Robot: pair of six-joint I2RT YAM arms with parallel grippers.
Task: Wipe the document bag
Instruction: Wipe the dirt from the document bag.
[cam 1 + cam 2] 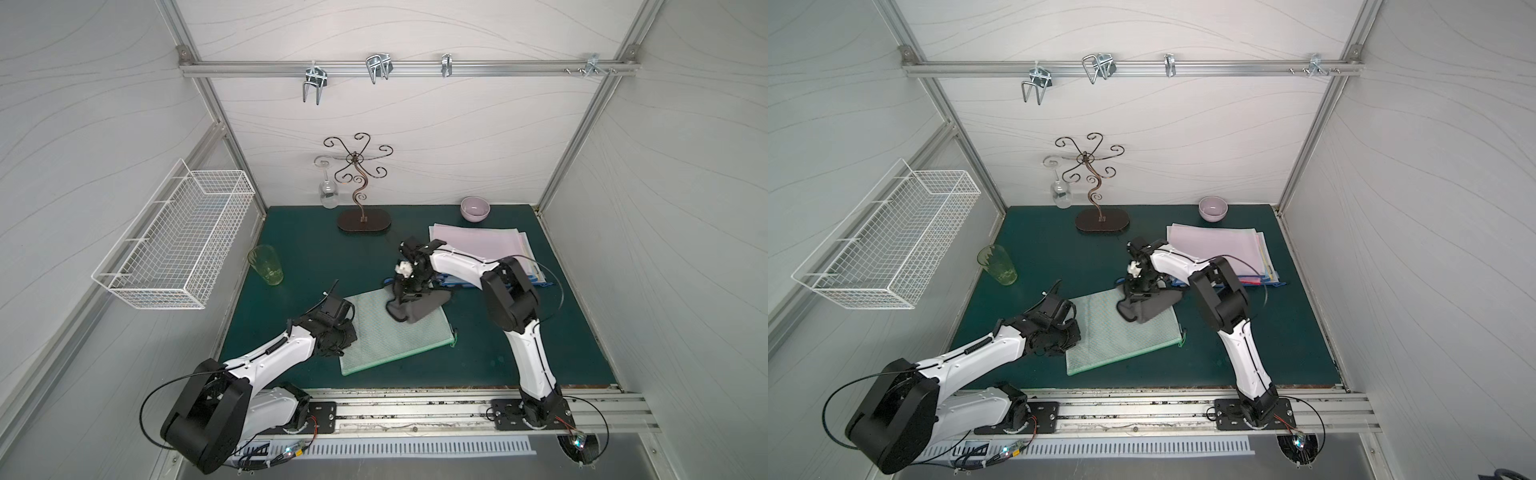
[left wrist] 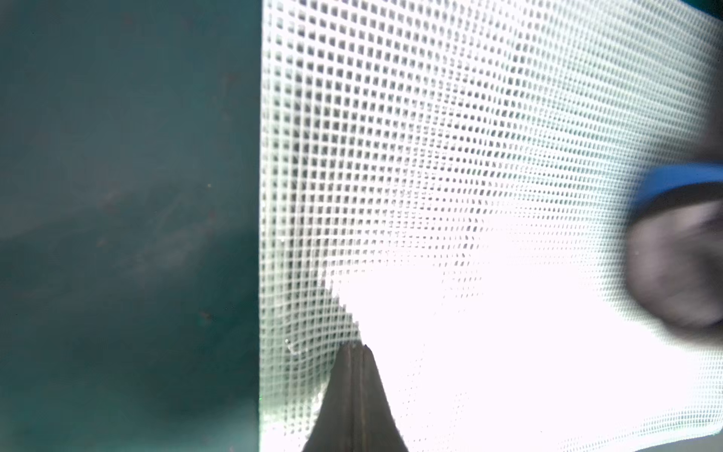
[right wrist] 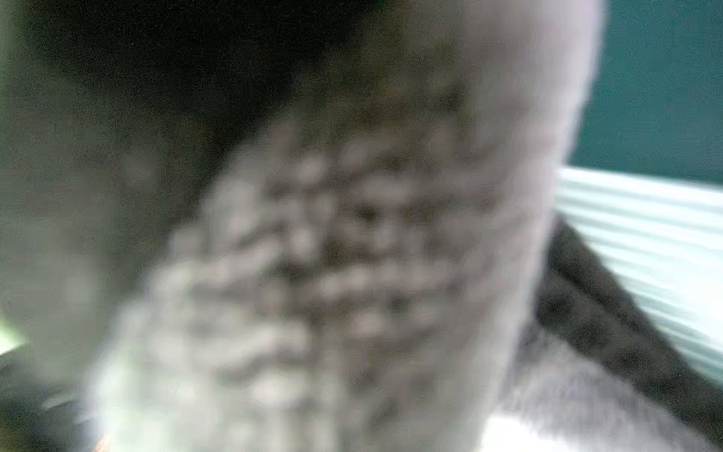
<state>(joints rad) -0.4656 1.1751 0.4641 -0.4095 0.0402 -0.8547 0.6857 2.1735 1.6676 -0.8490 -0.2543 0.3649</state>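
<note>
Left wrist view: the left gripper (image 2: 358, 347) has its 2 dark fingers (image 2: 340, 399) pressed together with no gap between them. Their tips rest on the document bag (image 2: 469, 156), a pale green mesh pouch. The tips sit just inside the bag's straight edge, and beside the jaws, past that edge, lies the bare dark green mat (image 2: 117, 195). Ahead of these jaws, across the mesh, the grey cloth (image 2: 673, 270) shows only as a blur.

In both top views the bag lies flat on the mat with both grippers over it, the left at its near side edge and the right at its far corner. The right gripper (image 1: 400, 300) points down at a slant, its jaws clamped on a bunched fold of the cloth. From those jaws the rest of the cloth spreads over the bag's far corner and touches the mesh.

The right wrist view is almost filled with out-of-focus cloth. The jaws cannot be made out there, and only a strip of mesh and mat shows to one side.

Beyond the right jaws, close by the bag's far corner, lies a stack of pastel folders (image 1: 482, 245), with a lilac bowl (image 1: 475, 209) just behind it. Off to the outer side of the left jaws stands a green tumbler (image 1: 266, 264), apart from the bag.
</note>
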